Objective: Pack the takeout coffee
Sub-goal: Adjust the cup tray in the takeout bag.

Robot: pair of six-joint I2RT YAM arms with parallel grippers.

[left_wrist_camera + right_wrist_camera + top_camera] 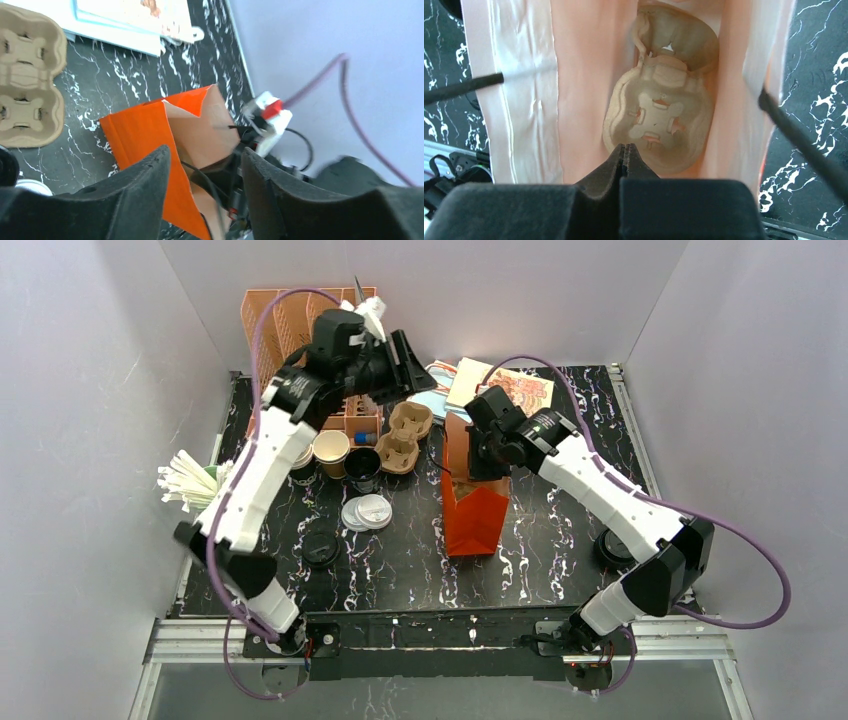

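Now hovering the left gripper [205, 159] high, jaws parted on nothing; holding the right gripper [624, 149], jaws pressed together, at the mouth of the orange paper bag [475, 518]; spotting the small brown kraft-paper cup [331, 451] standing beside the black paper cup [362, 469].

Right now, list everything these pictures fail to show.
- Top view: inside of the orange bag, covered by the right arm.
- Right wrist view: near rim of the cup carrier in the bag, behind the shut right fingers; its far pocket is blurred.
- Left wrist view: the bag's base, behind the left fingers and the bottom edge.
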